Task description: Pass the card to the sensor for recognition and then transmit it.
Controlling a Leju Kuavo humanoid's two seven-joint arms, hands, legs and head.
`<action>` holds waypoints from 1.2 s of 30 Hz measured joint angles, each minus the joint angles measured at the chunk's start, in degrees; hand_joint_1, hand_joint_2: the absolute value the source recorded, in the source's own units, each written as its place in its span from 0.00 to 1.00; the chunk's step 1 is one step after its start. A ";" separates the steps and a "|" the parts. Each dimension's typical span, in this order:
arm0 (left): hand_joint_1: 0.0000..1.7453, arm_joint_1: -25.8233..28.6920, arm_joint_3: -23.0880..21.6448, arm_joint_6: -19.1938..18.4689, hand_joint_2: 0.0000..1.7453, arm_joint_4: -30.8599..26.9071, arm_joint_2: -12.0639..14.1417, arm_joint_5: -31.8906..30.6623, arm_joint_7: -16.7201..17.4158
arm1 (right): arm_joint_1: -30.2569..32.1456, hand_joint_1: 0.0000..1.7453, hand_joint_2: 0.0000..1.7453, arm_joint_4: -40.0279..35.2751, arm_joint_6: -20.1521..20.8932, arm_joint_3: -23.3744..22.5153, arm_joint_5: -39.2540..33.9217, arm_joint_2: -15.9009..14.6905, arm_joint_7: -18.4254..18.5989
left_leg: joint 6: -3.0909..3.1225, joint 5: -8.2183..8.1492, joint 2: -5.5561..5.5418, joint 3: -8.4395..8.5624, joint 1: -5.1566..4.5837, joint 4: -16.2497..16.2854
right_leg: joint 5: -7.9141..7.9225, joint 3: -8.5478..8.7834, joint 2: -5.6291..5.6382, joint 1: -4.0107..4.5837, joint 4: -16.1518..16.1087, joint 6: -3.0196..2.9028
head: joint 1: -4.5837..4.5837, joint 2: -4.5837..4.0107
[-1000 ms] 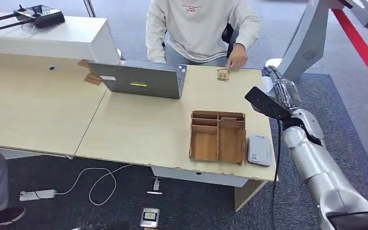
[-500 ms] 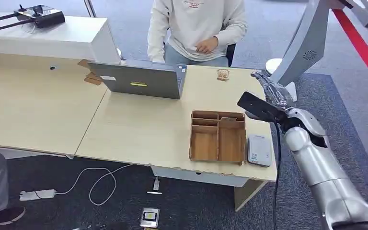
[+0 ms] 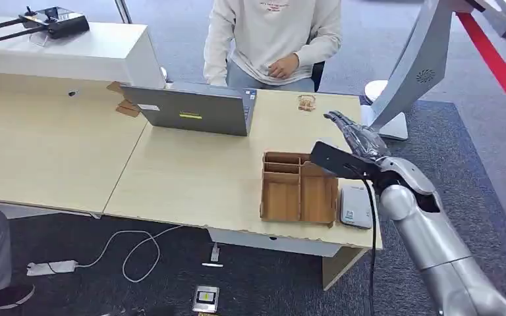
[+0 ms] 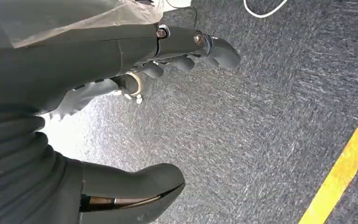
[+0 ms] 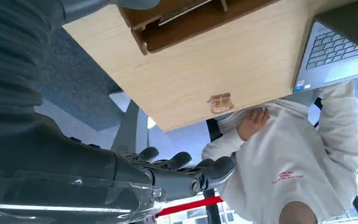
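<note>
The right hand (image 3: 356, 135) hangs over the table's (image 3: 191, 178) far right part with its fingers spread and nothing in them. The card (image 3: 307, 103) lies flat ahead of it, near the person (image 3: 273, 39). The sensor (image 3: 356, 206) sits behind and below the hand, beside the wooden tray (image 3: 299, 187). By my reckoning nothing is done: pickup, scan and handover all remain. The left hand (image 4: 186, 51) hangs open over the carpet.

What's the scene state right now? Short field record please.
right hand: raised over the desk's right end, fingers extended, holding nothing
left hand: hanging above carpet, holding nothing
card: flat on desk's far edge, in front of the person
wooden organizer: on desk, beside card reader
laptop: open, facing the person
</note>
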 joint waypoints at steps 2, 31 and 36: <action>0.00 -0.02 0.00 0.00 1.00 0.00 -0.04 -0.07 0.00 | 0.45 0.00 1.00 -0.96 0.09 0.31 0.00 0.04 0.46 | 0.00 0.00 0.00 0.00 0.01 0.00 | 0.00 0.00 0.00 0.00 0.00 0.00 | -0.02 0.00; 0.00 -0.10 0.00 -0.13 1.00 0.00 -0.44 0.11 0.15 | 3.65 0.00 1.00 14.42 -18.45 4.63 5.66 7.48 -2.60 | 0.00 0.00 -0.01 -0.03 0.01 0.00 | -0.01 0.00 0.00 0.02 0.00 0.00 | 0.00 0.00; 0.00 -0.18 0.00 -0.20 1.00 0.00 -0.44 -0.15 0.00 | 3.10 0.00 1.00 18.25 -20.74 4.85 5.94 8.15 -2.75 | 0.00 0.00 -0.01 -0.02 0.01 0.00 | -0.01 0.00 0.00 0.01 0.00 0.00 | -0.02 0.00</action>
